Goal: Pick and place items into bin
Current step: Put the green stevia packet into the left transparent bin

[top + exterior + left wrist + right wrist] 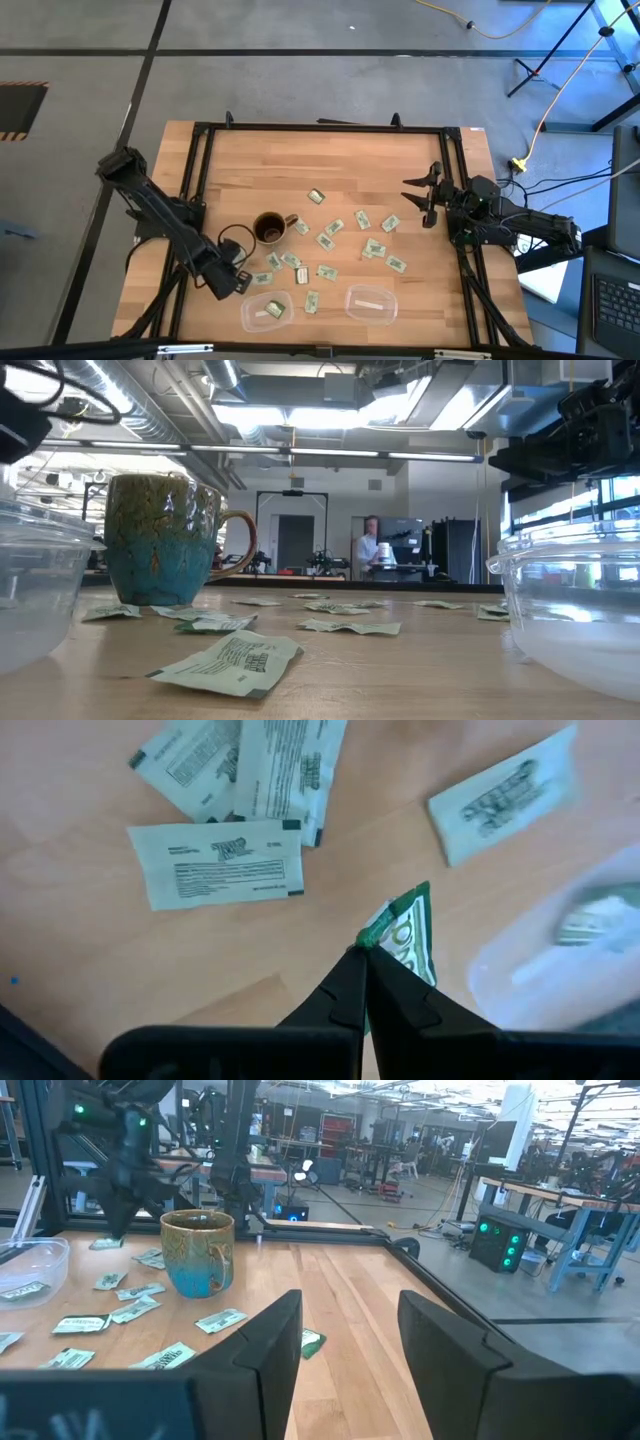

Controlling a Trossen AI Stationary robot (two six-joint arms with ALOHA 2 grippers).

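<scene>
Left wrist view: packet pinched between closed left jaws.

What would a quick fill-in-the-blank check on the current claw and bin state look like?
1. The left claw is shut on a ____.
2. The right claw waits with its fingers ____ at the table's right edge.
3. The bin near the left claw already holds ____ packet.
4. The mug stands ____ on the table.

Missing words: packet; open; one; upright
</scene>
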